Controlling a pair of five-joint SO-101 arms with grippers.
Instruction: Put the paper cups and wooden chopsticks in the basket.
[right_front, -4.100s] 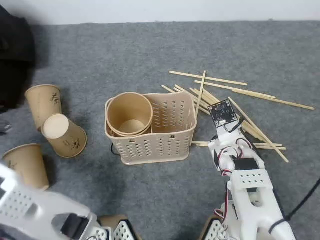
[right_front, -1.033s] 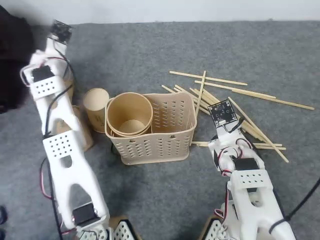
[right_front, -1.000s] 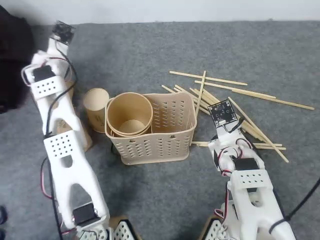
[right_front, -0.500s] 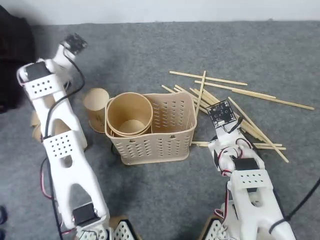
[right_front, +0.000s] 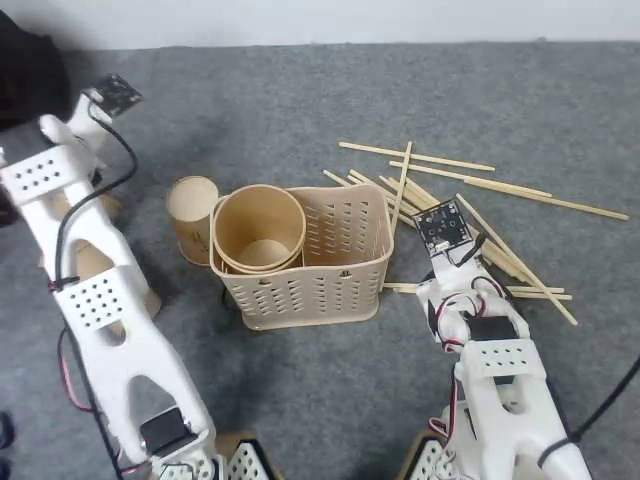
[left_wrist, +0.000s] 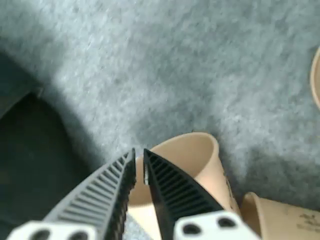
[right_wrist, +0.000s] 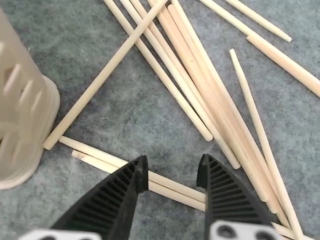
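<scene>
In the high view we see the basket at centre on the grey carpet, with two paper cups nested upright in its left end and a third cup standing just beside its left wall. The wooden chopsticks lie scattered right of the basket. The left gripper, at the upper left of the high view, has its fingers drawn to a narrow slit above the mouth of a fourth cup, a fifth cup lying next to it. The right gripper stands moderately wide over two chopsticks near the basket's foot.
</scene>
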